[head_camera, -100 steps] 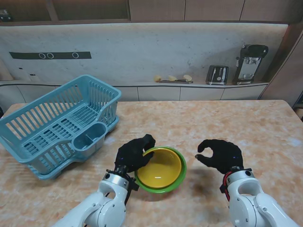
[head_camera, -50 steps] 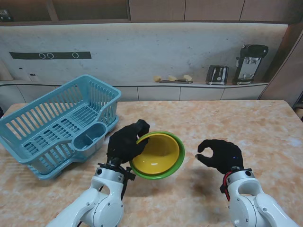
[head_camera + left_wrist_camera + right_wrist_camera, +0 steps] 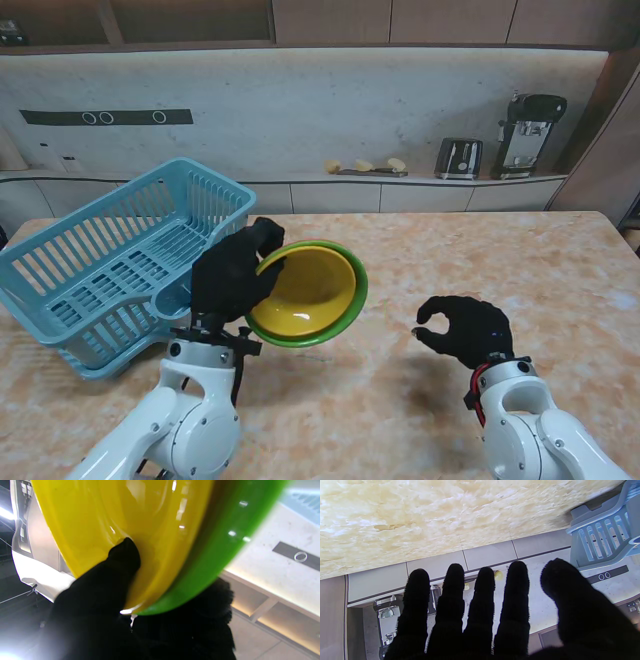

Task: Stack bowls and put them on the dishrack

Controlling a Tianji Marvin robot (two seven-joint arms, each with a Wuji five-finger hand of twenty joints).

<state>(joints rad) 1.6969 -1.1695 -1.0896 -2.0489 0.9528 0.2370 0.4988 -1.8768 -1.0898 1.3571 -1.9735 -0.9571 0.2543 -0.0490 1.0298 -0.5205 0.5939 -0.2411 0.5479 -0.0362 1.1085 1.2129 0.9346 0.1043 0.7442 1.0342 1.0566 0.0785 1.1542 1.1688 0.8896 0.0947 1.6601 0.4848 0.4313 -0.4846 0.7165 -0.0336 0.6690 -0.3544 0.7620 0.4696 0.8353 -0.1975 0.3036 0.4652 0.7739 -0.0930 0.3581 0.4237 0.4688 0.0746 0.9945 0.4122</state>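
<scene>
A yellow bowl (image 3: 300, 290) sits nested inside a green bowl (image 3: 352, 296). My left hand (image 3: 232, 275) is shut on the stack's rim and holds it tilted above the table, just right of the blue dishrack (image 3: 110, 265). In the left wrist view the thumb (image 3: 120, 560) presses inside the yellow bowl (image 3: 105, 517) while the other fingers lie under the green bowl (image 3: 225, 530). My right hand (image 3: 465, 330) hovers over the table to the right, fingers apart and curled, holding nothing. Its spread fingers (image 3: 482, 597) show in the right wrist view.
The dishrack has a cutlery cup (image 3: 190, 285) at its near corner, close to my left hand. Beyond the table runs a counter with a toaster (image 3: 459, 158) and a coffee machine (image 3: 530, 135). A corner of the dishrack (image 3: 605, 537) shows in the right wrist view.
My left hand has lifted the stacked bowls off the table and carried them left and away from me, toward the dishrack, tilting them. The right hand has stayed still.
</scene>
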